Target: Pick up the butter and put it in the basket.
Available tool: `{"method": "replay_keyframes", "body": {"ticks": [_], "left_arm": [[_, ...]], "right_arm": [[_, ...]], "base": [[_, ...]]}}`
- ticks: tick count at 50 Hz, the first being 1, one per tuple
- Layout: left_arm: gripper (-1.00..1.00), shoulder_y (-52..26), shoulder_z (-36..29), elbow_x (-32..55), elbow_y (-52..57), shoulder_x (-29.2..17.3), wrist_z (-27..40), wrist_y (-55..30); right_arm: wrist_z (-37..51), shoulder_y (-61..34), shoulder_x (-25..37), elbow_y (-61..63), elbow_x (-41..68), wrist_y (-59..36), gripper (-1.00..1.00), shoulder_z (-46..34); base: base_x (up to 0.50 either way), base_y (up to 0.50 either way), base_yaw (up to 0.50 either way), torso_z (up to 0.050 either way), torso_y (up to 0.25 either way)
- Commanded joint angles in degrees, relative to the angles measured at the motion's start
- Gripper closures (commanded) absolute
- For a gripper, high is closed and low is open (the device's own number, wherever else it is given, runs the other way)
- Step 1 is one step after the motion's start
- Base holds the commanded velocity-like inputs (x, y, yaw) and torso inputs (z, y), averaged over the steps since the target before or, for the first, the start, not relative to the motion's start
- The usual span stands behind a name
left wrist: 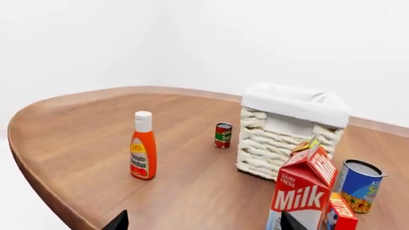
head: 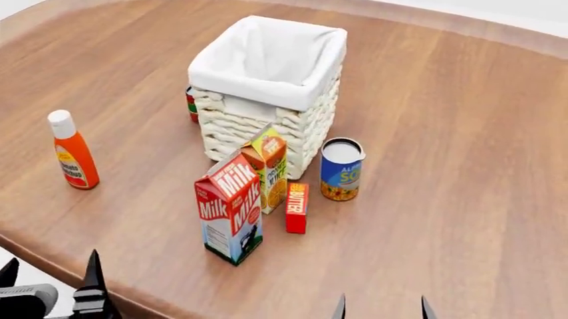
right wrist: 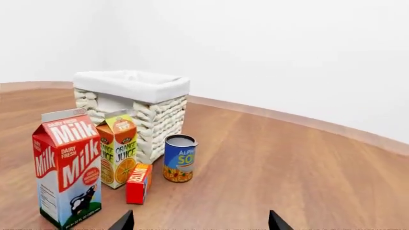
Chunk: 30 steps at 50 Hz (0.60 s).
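Set toward the middle of the tabletop (head: 461, 133): the basket (head: 266, 86), with a small can (head: 191, 104) tucked just behind its left side. Standing before the basket, toward the near edge: the orange juice carton (head: 269, 166), close against the basket's front wall; the milk carton (head: 229, 207) just before it and nearest the edge; the butter (head: 296, 207) lying just right of both cartons; the soup can (head: 342, 169) right of the juice carton, near the basket's front right corner. Well apart to the left, close to the tabletop's left edge: the ketchup bottle (head: 73, 151), upright.
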State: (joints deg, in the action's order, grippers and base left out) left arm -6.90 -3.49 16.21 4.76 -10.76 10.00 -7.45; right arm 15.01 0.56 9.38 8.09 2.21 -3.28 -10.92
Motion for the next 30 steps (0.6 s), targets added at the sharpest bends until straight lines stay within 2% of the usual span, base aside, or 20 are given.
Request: {"method": "replay_keyframes", "body": {"ticks": [1, 12, 13, 17, 30], "left_arm": [[-1.0, -1.4, 1.6, 2.8, 1.8, -1.0, 0.7, -2.6], [-1.0, -0.5, 1.6, 3.6, 4.9, -1.9, 0.7, -2.8], [-1.0, 2.1, 3.5, 5.6, 13.1, -3.3, 0.4, -1.7], [-1.0, 3.0, 5.0, 7.0, 17.0, -4.0, 0.8, -1.4], [-1.0, 2.9, 5.8, 8.3, 18.0, -4.5, 1.9, -2.3]], "right_arm": [[-0.3, 1.0, 0.9, 1.5, 0.7, 0.7, -1.0, -0.5], [0.1, 1.1, 1.3, 1.7, 1.1, 0.7, -1.0, -0.7], [0.3, 1.4, 1.2, 1.9, 1.1, 0.4, -1.0, -0.9], [0.5, 1.8, 1.4, 2.7, 1.2, 0.1, -1.0, -0.9], [1.4, 2.5, 1.9, 4.3, 1.4, -0.5, -1.0, -1.2]], "base": [[0.46, 0.19, 0.0, 0.0, 0.0], [0.46, 0.19, 0.0, 0.0, 0.0], [0.46, 0.19, 0.0, 0.0, 0.0], [0.46, 0.19, 0.0, 0.0, 0.0], [0.46, 0.19, 0.0, 0.0, 0.0]]}}
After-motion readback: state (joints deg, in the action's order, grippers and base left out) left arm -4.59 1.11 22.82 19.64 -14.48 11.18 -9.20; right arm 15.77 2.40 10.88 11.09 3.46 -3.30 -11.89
